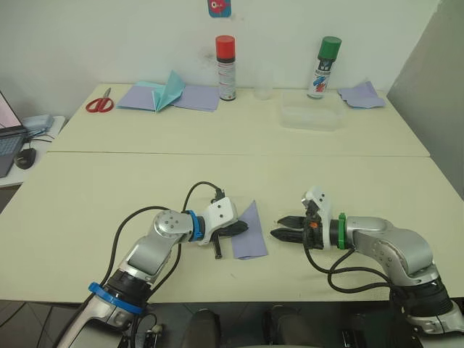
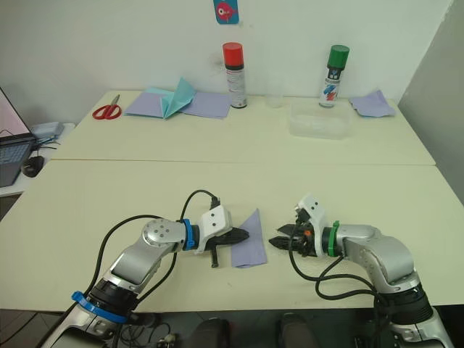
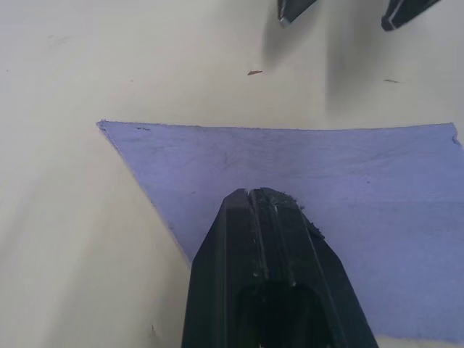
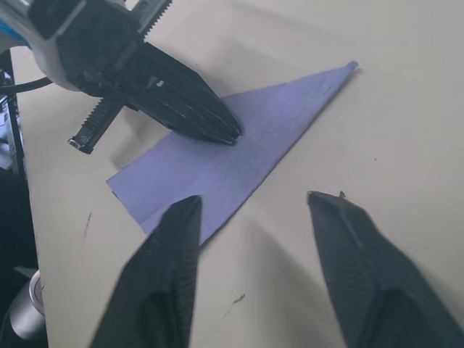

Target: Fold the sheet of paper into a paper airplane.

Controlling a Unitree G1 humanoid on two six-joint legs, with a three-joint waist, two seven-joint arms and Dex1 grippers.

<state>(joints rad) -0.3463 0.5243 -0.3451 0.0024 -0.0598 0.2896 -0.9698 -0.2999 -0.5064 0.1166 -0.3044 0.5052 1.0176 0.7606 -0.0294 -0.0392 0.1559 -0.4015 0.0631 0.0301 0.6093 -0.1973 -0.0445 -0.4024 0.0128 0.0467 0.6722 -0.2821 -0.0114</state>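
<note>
Left gripper (image 4: 221, 133), black two-fingered, closed with tips together, pressing down on the thin lilac-purple folded sheet of paper (image 1: 250, 233), pointed at one end. Lying flat on the cream table (image 1: 109, 188) near the front edge, between both arms. Right gripper (image 4: 254, 210), black fingers spread wide, hovering just beside the paper's edge, not touching. Farther back: red-handled scissors (image 1: 100, 103), teal folded paper (image 1: 168, 90), two spray cans.

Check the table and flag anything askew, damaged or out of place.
Nothing stands out. The folded lilac paper lies flat on the table, with the shut left gripper pressing on it and the open right gripper just beside it. The spray cans stand upright at the back.
</note>
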